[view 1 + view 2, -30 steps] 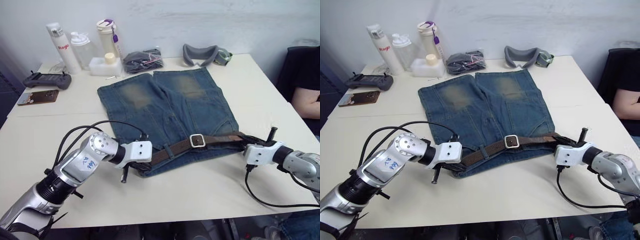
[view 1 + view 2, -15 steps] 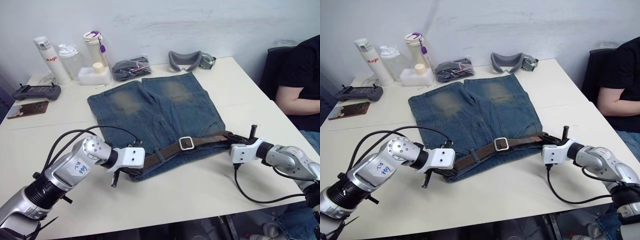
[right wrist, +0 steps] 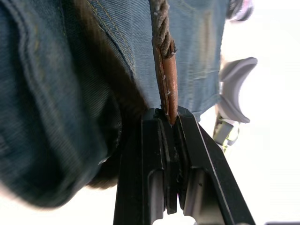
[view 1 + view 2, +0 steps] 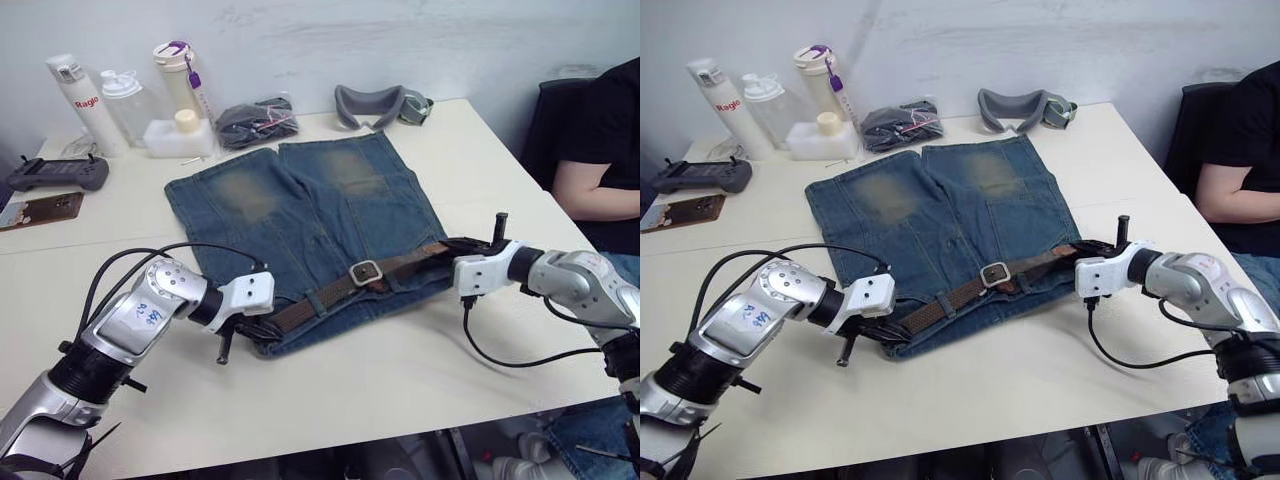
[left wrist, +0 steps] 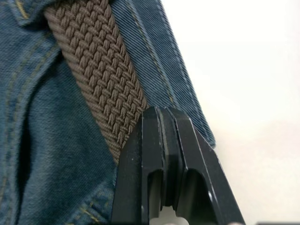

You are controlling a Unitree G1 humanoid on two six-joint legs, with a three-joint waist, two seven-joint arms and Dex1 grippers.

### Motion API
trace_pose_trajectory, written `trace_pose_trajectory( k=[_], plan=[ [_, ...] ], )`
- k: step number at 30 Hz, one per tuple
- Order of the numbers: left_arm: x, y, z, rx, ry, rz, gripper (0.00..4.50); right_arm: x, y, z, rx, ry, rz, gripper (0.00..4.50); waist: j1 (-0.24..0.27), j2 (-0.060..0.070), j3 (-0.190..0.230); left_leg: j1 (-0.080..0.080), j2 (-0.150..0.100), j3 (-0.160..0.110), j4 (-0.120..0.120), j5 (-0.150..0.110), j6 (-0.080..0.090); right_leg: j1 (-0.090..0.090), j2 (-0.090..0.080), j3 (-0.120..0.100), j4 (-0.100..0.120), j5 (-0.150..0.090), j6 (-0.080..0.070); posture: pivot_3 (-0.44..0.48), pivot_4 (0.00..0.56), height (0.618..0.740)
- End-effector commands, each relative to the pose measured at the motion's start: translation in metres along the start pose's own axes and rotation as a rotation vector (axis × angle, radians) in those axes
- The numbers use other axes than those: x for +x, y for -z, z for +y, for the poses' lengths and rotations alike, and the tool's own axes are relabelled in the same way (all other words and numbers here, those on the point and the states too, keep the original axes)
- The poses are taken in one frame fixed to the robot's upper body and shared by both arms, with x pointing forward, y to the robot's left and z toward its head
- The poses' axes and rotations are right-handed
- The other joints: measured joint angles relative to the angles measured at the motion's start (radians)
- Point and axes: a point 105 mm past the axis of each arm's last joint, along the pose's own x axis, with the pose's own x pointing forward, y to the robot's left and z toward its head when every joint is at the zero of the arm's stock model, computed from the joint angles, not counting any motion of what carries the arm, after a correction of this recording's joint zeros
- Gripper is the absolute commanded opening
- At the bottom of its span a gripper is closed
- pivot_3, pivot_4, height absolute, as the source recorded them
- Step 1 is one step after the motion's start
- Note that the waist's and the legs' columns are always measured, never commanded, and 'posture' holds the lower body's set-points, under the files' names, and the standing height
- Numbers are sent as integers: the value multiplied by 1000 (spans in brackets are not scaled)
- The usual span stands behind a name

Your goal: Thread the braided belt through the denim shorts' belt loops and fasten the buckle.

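Both pincers still clamp the braided belt [image 4: 330, 292].

Far edge of the white desk [image 4: 420, 370], robot's left to right: a white bottle with red lettering [image 4: 75, 90], a clear bottle [image 4: 125, 98], a white bottle with a purple strap [image 4: 180, 75], a small white box [image 4: 178, 137], a black bundle in a clear bag [image 4: 257, 118], a grey padded curved band [image 4: 375, 103]. On the left edge lie a black controller [image 4: 55, 172] and, nearer, a brown phone [image 4: 40, 209]. A person in a black shirt [image 4: 600, 130] sits at the right side, forearm just beside the desk.
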Motion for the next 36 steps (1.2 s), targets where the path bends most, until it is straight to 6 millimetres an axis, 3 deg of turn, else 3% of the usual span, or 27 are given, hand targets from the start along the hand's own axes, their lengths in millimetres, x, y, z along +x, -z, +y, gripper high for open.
trace_pose_trajectory(
  k=[1,3,7,10,18,22,28,32,36],
  plan=[
    [0,28,6,-121,-49,79,100,-12,-18,-25,170,-19,-89,0,1,0,2,-1,0,0,1,0,0,0,0,0,0,0,1,0,150,681],
    [0,28,6,-121,-51,76,100,-22,-25,-29,261,-103,-92,0,2,1,3,-2,0,0,1,0,1,-1,0,0,0,1,1,0,150,681],
    [1,28,7,-122,-60,72,100,-28,-20,-52,191,-53,-19,0,0,1,3,-2,1,0,0,0,1,-1,0,0,-2,2,2,0,150,681],
    [5,25,7,-111,-58,66,100,-19,1,-37,106,-91,63,0,0,0,3,-2,1,0,-1,0,1,-1,0,0,-4,2,2,0,150,681],
    [2,24,9,-104,-65,63,100,-2,25,-6,14,-89,106,0,6,0,4,-17,0,5,1,0,6,-15,-1,5,-7,10,7,0,150,681],
    [0,23,11,-100,-72,57,0,-6,29,-7,20,-77,100,1527,3,-1,4,-17,-1,7,1,-1,7,-15,-1,7,-7,10,8,0,150,681],
    [-14,7,12,-76,-77,3,0,-29,15,-49,69,15,30,4366,-1,-1,8,-15,0,8,1,-1,7,-15,-1,9,-7,11,8,0,150,681],
    [-28,-7,15,-75,-96,-45,0,-42,-9,-57,225,-5,-75,4450,-6,-4,12,-16,1,9,0,0,7,-16,1,10,-7,12,8,0,150,681],
    [-44,-24,21,-59,-134,-78,0,-43,-43,-25,422,-143,-165,4450,3,-8,14,-19,2,6,-1,1,3,-18,2,9,-11,11,9,0,150,681]
  ],
)
